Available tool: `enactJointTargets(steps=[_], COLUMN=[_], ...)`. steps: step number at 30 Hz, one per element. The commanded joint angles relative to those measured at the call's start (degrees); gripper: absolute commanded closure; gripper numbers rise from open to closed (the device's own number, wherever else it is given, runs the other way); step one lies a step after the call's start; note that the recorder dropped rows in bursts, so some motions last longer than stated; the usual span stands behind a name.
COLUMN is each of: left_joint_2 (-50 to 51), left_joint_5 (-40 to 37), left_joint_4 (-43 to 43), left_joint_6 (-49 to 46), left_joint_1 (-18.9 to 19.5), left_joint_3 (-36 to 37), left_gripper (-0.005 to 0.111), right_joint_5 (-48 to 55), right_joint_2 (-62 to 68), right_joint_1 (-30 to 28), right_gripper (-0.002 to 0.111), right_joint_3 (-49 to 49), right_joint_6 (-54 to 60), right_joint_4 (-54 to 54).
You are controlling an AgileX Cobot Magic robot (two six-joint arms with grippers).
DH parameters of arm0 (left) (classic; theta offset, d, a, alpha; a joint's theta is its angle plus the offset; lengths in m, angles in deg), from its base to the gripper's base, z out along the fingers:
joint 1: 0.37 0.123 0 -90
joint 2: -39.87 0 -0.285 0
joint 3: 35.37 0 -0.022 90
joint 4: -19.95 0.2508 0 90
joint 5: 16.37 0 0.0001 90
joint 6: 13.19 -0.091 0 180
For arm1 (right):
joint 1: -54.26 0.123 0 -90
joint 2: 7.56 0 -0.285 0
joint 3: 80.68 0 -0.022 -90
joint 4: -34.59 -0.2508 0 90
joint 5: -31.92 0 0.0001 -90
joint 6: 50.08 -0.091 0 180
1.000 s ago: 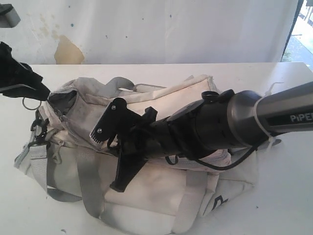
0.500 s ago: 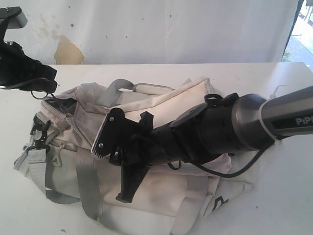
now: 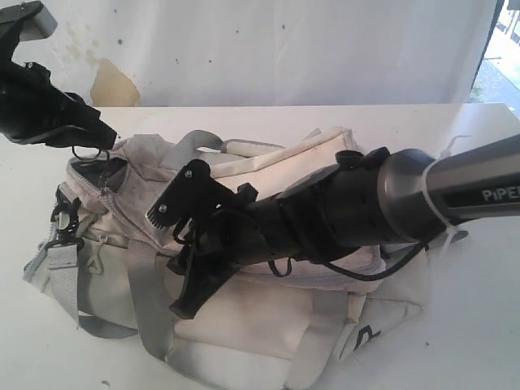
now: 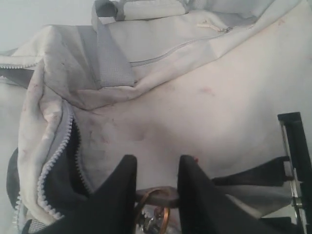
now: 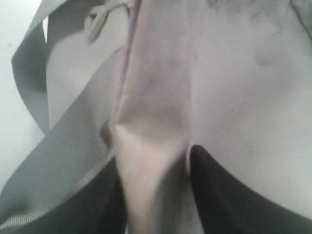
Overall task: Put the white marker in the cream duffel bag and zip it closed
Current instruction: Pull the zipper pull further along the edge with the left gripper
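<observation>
The cream duffel bag (image 3: 276,313) lies on the white table (image 3: 475,325). Its top zipper gapes at the left end, where black lining (image 4: 61,183) shows. My left gripper (image 3: 96,148) hovers at that end, shut on the zipper pull (image 4: 163,196) and its metal ring. The same gripper (image 4: 157,160) sits over cream fabric (image 4: 204,97). My right gripper (image 3: 183,252) reaches across the bag's front side. It (image 5: 155,157) is open, with a raised fold of bag fabric (image 5: 151,126) standing between the fingers. The white marker is out of view.
Grey straps (image 3: 146,301) hang down the bag's front and loop beside the right gripper (image 5: 53,146). A black buckle (image 3: 65,215) hangs at the bag's left end. The right arm (image 3: 390,203) lies across the bag. A stained white wall (image 3: 284,49) stands behind the table.
My left gripper has drawn the zipper pull to the right along the bag's top. The right gripper's jaws have parted around the fabric fold.
</observation>
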Motion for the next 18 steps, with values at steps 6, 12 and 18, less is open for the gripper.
enactJointTargets(steps=[6,12,18], left_joint_2=[-0.46,-0.46,-0.46], left_joint_5=[4.54,4.55,3.51], left_joint_4=[-4.45,-4.21,-4.11], left_joint_6=[17.6,27.78,28.18], left_joint_1=[0.1,0.1,0.1], left_joint_3=[-0.5,-0.5,-0.5], left_gripper=[0.107,0.107,0.107], right_joint_5=[-0.11,-0.81,-0.62], right_joint_2=[-2.85,-5.62,-7.62], right_joint_1=[-0.04,-0.04,-0.04], right_gripper=[0.054,0.054,0.054], right_joint_3=[-1.22,-1.22,-1.22], right_joint_6=[-4.11,-4.11,-4.11], right_joint_4=[-0.54,-0.54,-3.0])
